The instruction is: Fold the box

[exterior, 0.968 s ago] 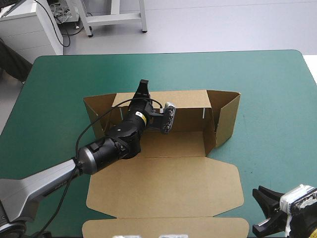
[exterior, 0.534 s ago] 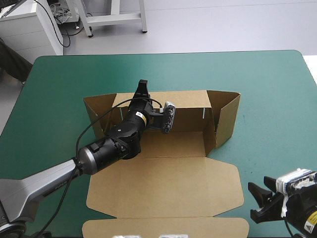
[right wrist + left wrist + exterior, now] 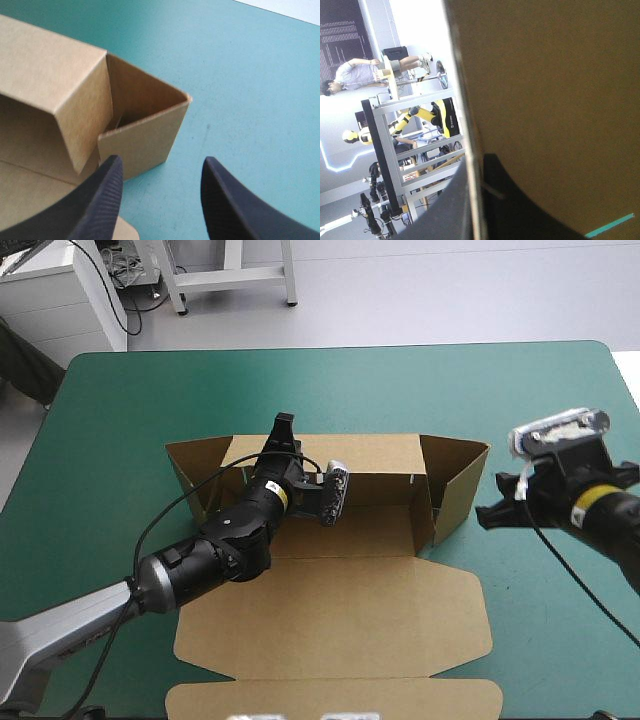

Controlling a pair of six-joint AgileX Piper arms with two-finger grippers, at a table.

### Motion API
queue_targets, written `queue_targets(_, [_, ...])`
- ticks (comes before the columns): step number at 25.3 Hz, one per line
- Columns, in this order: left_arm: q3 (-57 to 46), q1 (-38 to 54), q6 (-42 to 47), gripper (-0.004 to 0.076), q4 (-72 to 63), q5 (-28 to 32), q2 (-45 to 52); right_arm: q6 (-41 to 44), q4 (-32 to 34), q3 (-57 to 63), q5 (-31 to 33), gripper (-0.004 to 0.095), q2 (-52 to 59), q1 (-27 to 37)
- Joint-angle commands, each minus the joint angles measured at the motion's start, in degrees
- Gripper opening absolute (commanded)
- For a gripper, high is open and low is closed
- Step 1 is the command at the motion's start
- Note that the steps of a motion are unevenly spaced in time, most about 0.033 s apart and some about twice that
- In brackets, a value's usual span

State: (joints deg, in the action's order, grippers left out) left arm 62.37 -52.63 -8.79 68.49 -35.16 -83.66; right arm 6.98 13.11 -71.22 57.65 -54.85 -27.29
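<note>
The box [image 3: 330,618] is sitting in the middle of the desk [image 3: 130,390], lid flat. The left end effector [image 3: 283,430] is clamping its far wall; the right end effector [image 3: 161,167] is hovering open just beside its right flap.

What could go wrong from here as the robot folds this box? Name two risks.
The left gripper pinches only the top edge of the far wall of the box; a slip could drop it flat. The right gripper, open, is near the splayed right end flap; an off-centre push may crumple it.
</note>
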Motion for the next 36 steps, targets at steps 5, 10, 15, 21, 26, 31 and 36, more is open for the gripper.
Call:
queue_targets(5, [0.1,-1.38,0.89,-0.0008,0.07,-0.67,3.02,-3.59,0.53,-22.18,-0.8,0.0412,-20.45,1.12])
queue_targets(10, [0.1,-1.38,1.26,-0.0008,0.07,-0.67,3.02,-16.24,-21.98,-30.55,4.59,0.0413,-33.31,13.88])
queue_targets(15, [0.1,-1.25,1.26,-0.0008,0.9,0.58,2.92,-22.32,-25.21,-30.59,9.19,0.0413,-37.1,15.28])
queue_targets(21, [0.1,-1.17,1.69,-0.0008,1.88,0.95,2.38,-25.31,-23.4,-30.59,13.12,0.0413,-37.36,15.28])
queue_targets(26, [0.1,-1.17,1.92,-0.0008,2.32,0.84,1.88,-26.78,-22.31,-29.83,14.07,0.0412,-37.36,15.28])
queue_targets(31, [0.1,-1.17,3.79,-0.0008,4.15,0.84,0.97,-27.67,-22.62,-23.84,14.09,0.0412,-37.21,15.28])
queue_targets(36, [0.1,-1.17,6.25,-0.0008,6.4,0.84,0.69,-30.05,-23.04,-19.26,12.28,0.0412,-35.34,15.28])
